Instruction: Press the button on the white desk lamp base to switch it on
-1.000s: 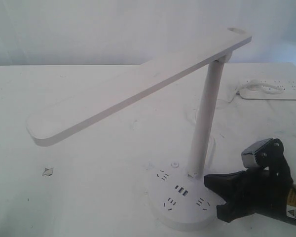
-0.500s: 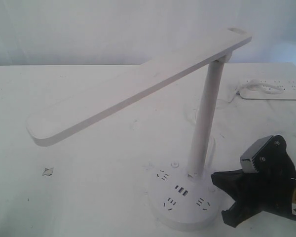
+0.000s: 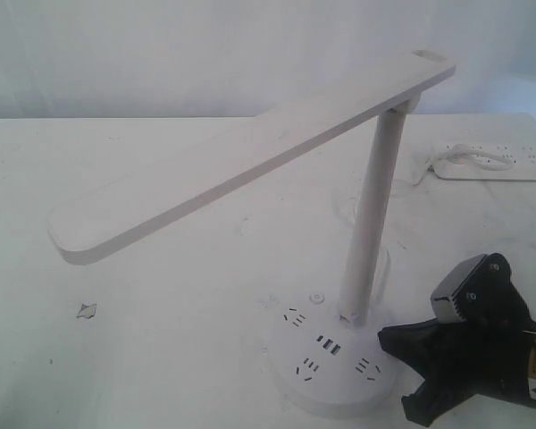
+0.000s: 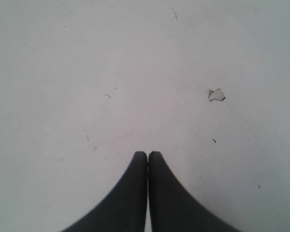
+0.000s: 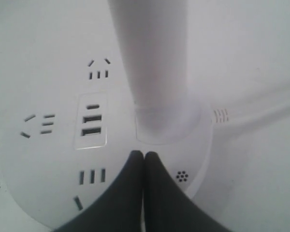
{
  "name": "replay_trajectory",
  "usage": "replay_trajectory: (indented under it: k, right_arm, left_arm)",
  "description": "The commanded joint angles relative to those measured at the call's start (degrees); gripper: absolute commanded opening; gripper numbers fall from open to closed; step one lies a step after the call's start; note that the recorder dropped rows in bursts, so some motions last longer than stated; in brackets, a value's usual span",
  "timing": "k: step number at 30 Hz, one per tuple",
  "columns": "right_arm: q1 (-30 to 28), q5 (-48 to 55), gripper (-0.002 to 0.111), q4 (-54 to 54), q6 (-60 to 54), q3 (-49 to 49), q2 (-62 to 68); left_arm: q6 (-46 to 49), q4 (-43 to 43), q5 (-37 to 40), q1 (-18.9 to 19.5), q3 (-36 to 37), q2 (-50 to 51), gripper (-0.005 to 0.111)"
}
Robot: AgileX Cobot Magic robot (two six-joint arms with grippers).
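In the exterior view, the white desk lamp (image 3: 250,150) stands on a white table (image 3: 161,366). Its round white desk lamp base (image 3: 338,393) is near the front. The button (image 3: 317,298) is a small round spot on top of the base, at the rim just beside the foot of the stem (image 3: 371,223). The lamp does not look lit. The black right gripper (image 3: 384,337) is at the base's right edge, low down, on the other side of the stem from the button. A long power strip (image 3: 496,165) lies far back on the right. In the left wrist view, the left gripper (image 4: 147,155) has its two tips pressed together with nothing between them. It hangs over bare table (image 4: 87,72) near a small chipped spot (image 4: 216,94), away from the lamp. In the right wrist view, the right gripper (image 5: 144,154) also has its tips together and holds nothing. They sit over the base (image 5: 43,169), right by the foot of the stem (image 5: 152,72). I cannot tell if they touch it. The USB port row (image 5: 92,121) shows here, but the button does not. I think the arm is in the reaching step, and the press is not done yet. Next, the closed tips need to go around the stem, stop right above the button, and push straight down, softly.
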Motion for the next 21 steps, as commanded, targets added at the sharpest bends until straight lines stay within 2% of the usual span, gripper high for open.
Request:
replay_trajectory:
  k: [1, 14, 21]
  right_arm:
    - [-0.02, -0.73, 0.000, 1.33, 0.34, -0.12, 0.30]
    - [-0.02, -0.27, 0.000, 2.33, 0.34, -0.67, 3.24]
    - [-0.02, 3.69, 0.000, 2.68, 0.35, -1.63, 3.24]
  left_arm:
    - [-0.06, -0.16, 0.42, 0.06, 0.05, -0.21, 0.000]
    - [-0.06, -0.16, 0.42, 0.06, 0.05, -0.21, 0.000]
    - [-0.06, -0.16, 0.42, 0.06, 0.05, -0.21, 0.000]
